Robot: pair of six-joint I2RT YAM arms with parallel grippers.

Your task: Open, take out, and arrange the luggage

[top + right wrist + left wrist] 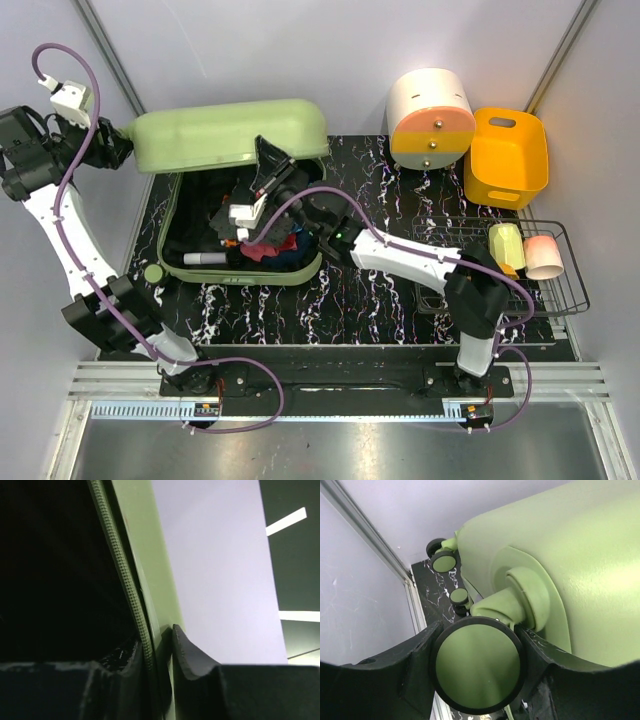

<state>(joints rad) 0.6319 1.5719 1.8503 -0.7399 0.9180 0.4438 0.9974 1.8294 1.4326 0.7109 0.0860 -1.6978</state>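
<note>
The suitcase [230,135] lies open on the dark marbled table [380,300]. Its lid stands up on the far side, and the lower half faces me with the black lining showing. I reckon the lid would drop shut if left alone, which is why both arms are on it.

The left claw [118,150] is out at the suitcase's left end, clamped around one of the small wheels [477,667] with a finger pressed on either side (a handy knob for holding a smooth shell). The right claw [268,168] reaches across the open half to the lid's front edge. From its own camera the fingers [192,667] look pinched onto the rim beside the zip seam [127,590]. The grip looks snug, though I wouldn't swear how firm it is.

Inside the lower half sit a red cloth [272,248] and a white tube [205,258], among darker things I can't make out. Nothing is lifted out yet. Well to the right of the suitcase wait a round drawer box [430,120], an orange bin [507,150] and a wire basket [570,300]. That is likely where the contents go once the lid can stand on its own.
</note>
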